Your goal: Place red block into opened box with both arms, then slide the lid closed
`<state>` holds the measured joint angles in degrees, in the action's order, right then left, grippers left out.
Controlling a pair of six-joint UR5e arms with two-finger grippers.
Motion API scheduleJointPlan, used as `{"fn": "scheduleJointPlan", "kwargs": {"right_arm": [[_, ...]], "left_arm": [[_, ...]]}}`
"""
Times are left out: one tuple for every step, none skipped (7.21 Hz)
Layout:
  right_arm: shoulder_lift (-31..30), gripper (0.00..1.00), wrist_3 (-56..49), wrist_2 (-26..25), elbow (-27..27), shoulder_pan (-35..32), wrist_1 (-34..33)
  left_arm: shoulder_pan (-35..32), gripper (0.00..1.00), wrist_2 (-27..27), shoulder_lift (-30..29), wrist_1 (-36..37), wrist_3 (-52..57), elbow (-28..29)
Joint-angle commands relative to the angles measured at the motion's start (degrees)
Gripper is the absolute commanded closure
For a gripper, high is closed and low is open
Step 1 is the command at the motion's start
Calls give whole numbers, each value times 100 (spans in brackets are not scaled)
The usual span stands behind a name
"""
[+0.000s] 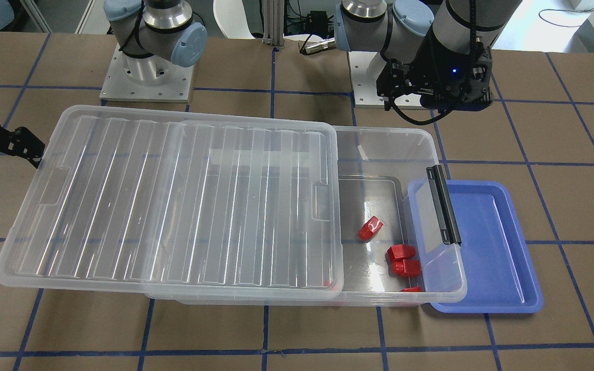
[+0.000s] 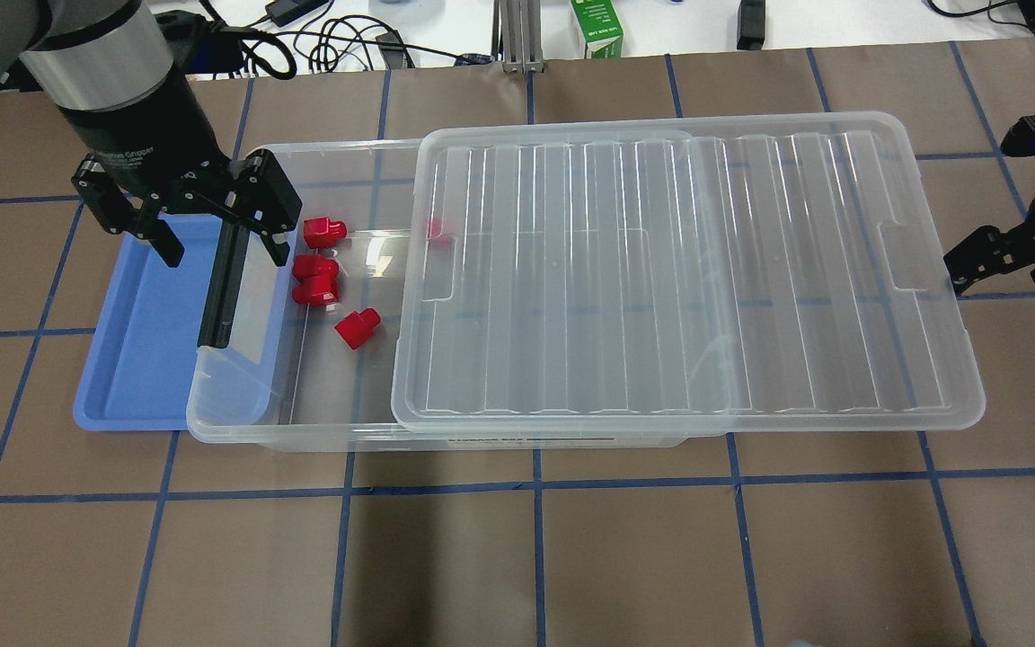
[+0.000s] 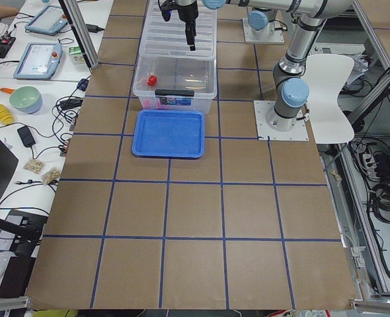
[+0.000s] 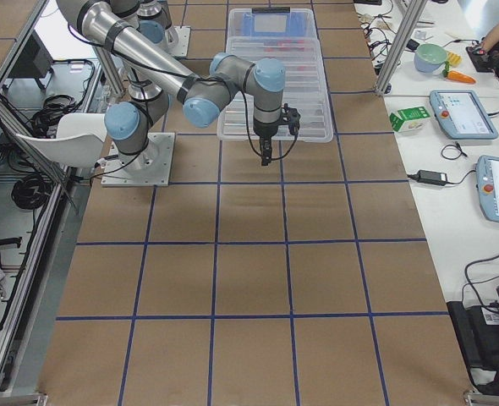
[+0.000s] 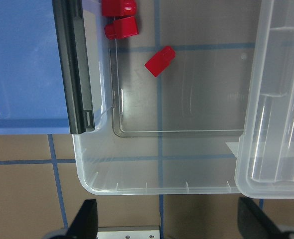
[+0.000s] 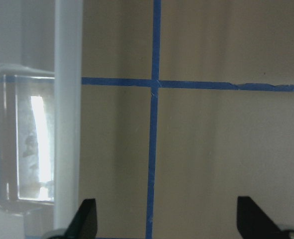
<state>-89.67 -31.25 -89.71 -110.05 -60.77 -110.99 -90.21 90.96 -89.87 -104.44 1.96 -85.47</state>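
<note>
Several red blocks [image 2: 314,267] lie in the uncovered end of the clear box [image 2: 302,440], and one more shows dimly under the lid's edge. The ribbed clear lid [image 2: 661,270] covers most of the box and overhangs its far short end. My left gripper [image 2: 221,244] hangs open and empty above the box's black latch [image 2: 221,288]. In the left wrist view the blocks [image 5: 160,60] lie on the box floor ahead of the left gripper [image 5: 169,226]. My right gripper [image 2: 976,261] is open just off the lid's outer short end, near its handle recess.
A blue tray [image 2: 140,341] with nothing in it lies against the latch end of the box. Brown table with blue grid tape surrounds everything. Both arm bases [image 1: 145,77] stand behind the box. A green carton [image 2: 596,27] and cables lie beyond the far table edge.
</note>
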Motion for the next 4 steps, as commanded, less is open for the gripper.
{"fn": "scheduleJointPlan", "kwargs": {"right_arm": [[-25,0,277,147,-8,-214,33],[-16,1,582,138,-8,-477,25],[-25,1,968,147,-8,-740,-28],[1,1,1320,78,-17,-1030,-46]], "left_arm": [[-5,0,18,127,-6,268,-93],[4,0,1,171,2,261,-154],[-14,0,9,293,237,252,-337],[4,0,9,416,414,270,-565]]}}
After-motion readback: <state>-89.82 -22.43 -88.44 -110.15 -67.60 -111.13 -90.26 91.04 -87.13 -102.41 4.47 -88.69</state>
